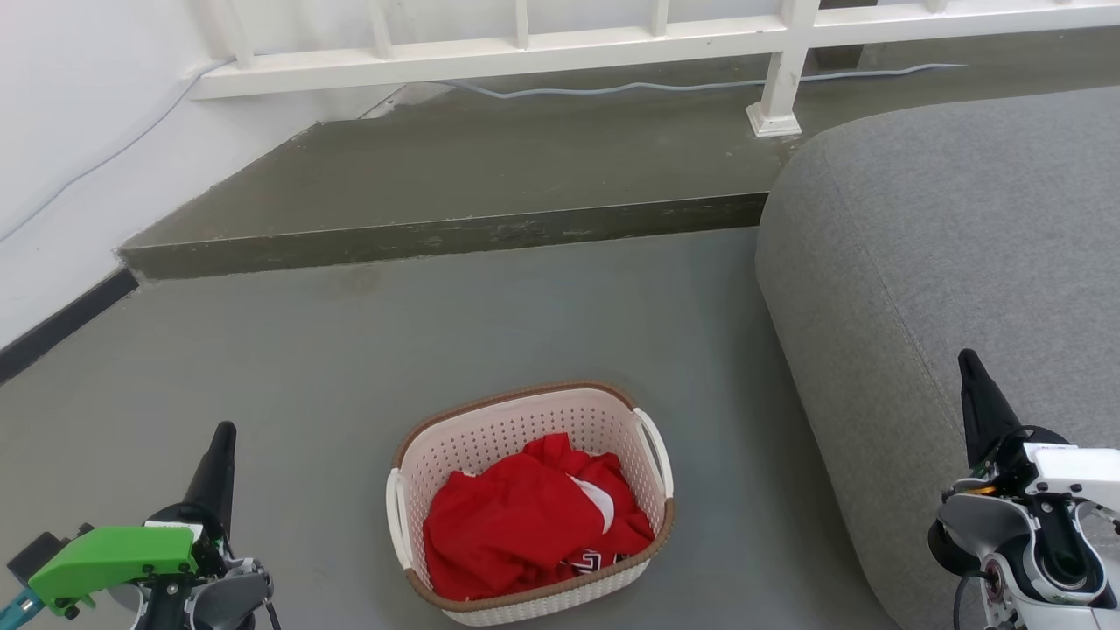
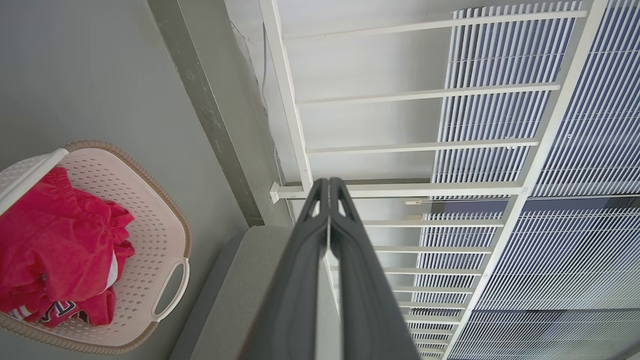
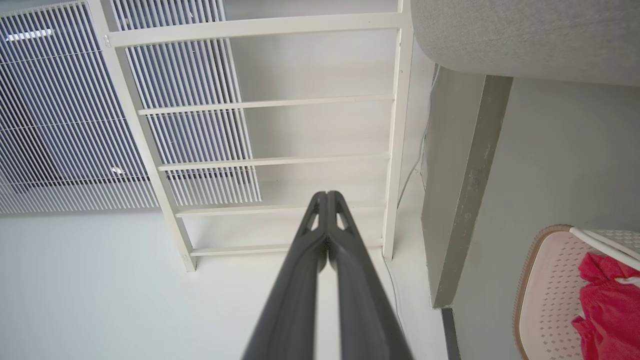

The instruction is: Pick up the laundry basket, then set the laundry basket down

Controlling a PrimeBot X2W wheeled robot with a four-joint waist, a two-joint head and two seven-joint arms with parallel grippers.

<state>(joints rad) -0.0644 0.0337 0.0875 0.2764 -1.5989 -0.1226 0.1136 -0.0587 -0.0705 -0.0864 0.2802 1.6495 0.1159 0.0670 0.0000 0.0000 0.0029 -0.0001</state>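
The laundry basket (image 1: 490, 437), cream-white and perforated with a brown rim and white loop handles, sits on the grey floor at the lower middle of the head view, with red clothing (image 1: 525, 516) inside. It also lies at the left edge of the left wrist view (image 2: 150, 220) and at the lower right corner of the right wrist view (image 3: 545, 280). My left gripper (image 1: 223, 430) is off to the basket's left, fingers pressed together and empty (image 2: 329, 181). My right gripper (image 1: 967, 359) stands to the basket's right over the sofa, also shut and empty (image 3: 327, 194).
A grey sofa (image 1: 945, 262) rises right beside the basket. A raised floor step (image 1: 437, 236) crosses behind it, with a white railing (image 1: 779, 70) and a cable on top. A white wall (image 1: 70, 131) closes the left side.
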